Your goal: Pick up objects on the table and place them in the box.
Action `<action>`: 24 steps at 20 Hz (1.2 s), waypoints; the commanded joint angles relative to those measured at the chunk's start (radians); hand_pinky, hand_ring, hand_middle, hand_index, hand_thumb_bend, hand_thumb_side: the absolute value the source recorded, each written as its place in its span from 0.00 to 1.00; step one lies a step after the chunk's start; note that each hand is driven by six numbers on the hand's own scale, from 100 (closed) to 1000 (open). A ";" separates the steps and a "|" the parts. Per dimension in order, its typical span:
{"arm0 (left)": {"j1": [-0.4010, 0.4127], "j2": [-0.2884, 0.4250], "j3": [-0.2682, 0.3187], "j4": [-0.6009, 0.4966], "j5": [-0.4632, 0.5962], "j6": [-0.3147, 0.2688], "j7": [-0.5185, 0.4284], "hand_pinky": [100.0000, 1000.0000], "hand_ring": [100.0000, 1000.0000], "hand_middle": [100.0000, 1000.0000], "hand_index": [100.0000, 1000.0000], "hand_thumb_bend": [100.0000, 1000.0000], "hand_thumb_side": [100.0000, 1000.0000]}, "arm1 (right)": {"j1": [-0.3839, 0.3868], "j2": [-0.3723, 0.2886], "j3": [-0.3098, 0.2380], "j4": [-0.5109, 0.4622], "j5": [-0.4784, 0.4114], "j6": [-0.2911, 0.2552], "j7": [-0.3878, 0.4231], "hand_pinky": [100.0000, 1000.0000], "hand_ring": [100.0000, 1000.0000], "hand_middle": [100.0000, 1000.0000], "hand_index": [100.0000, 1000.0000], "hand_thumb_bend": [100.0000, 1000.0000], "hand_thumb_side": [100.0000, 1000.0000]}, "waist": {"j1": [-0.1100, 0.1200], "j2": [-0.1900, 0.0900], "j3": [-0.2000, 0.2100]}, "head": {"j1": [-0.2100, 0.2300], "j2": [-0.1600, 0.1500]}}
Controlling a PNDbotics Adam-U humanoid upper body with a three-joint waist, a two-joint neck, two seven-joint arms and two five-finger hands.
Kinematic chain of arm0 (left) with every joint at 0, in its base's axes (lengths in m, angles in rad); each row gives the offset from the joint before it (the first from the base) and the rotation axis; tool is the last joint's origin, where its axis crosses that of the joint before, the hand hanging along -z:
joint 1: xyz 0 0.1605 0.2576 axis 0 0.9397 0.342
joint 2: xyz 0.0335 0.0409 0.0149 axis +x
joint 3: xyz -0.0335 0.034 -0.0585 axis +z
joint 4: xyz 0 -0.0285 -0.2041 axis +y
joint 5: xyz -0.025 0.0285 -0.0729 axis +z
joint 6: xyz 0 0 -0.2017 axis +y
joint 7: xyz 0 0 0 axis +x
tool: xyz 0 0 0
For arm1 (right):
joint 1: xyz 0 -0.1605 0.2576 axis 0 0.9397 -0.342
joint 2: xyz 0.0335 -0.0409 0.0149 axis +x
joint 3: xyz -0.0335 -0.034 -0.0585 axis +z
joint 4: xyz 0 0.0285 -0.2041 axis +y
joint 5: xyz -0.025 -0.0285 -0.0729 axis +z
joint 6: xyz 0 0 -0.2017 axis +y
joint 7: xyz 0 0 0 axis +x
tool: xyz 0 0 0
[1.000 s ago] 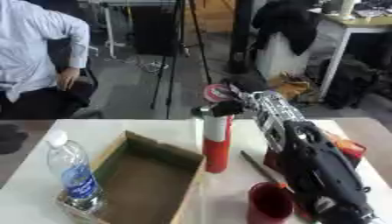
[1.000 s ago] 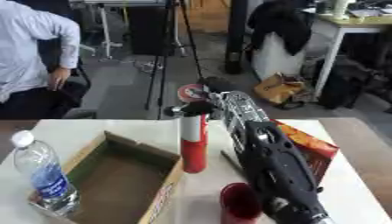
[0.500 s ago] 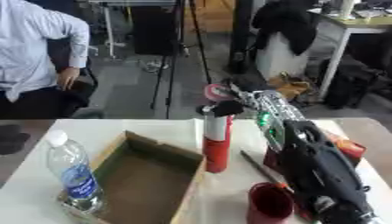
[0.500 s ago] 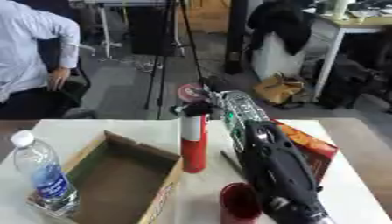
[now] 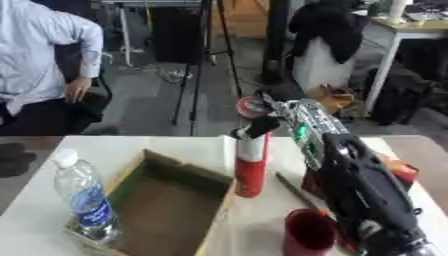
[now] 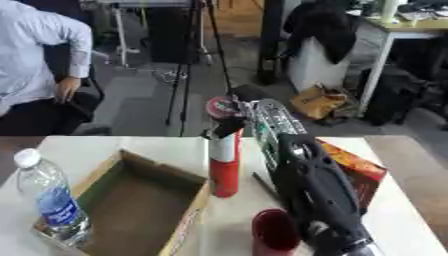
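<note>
Red-and-white tall can (image 5: 250, 167) stands upright just outside cardboard box (image 5: 166, 202) rim, 3 o'clock side. Right hand (image 5: 261, 117) over can top, fingers apparently curled round it, probably for lifting; left hand unseen.

White table (image 5: 166, 146) carries an open brown cardboard box (image 5: 166, 205) at left-centre, with a clear plastic water bottle with white cap and blue label (image 5: 83, 200) upright at the box's left edge. A tall red cylindrical can with a white band (image 5: 251, 167) stands upright just beside the box's right wall. Near the front edge stands a dark red cup (image 5: 309, 233); an orange-red carton (image 6: 354, 170) sits at right, partly hidden by the arm.
</note>
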 commanded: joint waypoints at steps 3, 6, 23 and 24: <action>-0.010 0.000 0.000 -0.015 -0.002 0.005 -0.002 0.79 0.71 0.71 0.67 0.00 1.00 | -0.023 -0.017 0.009 0.002 -0.006 -0.017 0.056 0.49 0.69 0.77 0.83 0.52 0.39 | 0.003 -0.017 -0.004 | -0.001 -0.002; -0.012 -0.001 -0.001 -0.015 -0.004 0.006 -0.003 0.79 0.71 0.71 0.67 0.00 1.00 | -0.027 -0.016 0.006 -0.004 -0.012 -0.017 0.076 0.47 0.67 0.72 0.78 0.52 0.37 | 0.002 -0.019 -0.006 | 0.000 -0.002; -0.013 -0.003 -0.002 -0.015 -0.009 0.016 -0.007 0.84 0.71 0.71 0.67 0.00 1.00 | -0.045 -0.015 0.006 -0.021 -0.048 0.011 0.061 0.32 0.52 0.45 0.53 0.50 0.25 | -0.003 -0.025 -0.010 | 0.000 -0.005; -0.012 -0.003 -0.002 -0.015 -0.009 0.016 -0.007 0.84 0.71 0.71 0.67 0.00 1.00 | -0.047 -0.014 0.007 -0.022 -0.051 0.012 0.056 0.30 0.50 0.41 0.50 0.48 0.24 | -0.003 -0.025 -0.011 | 0.000 -0.005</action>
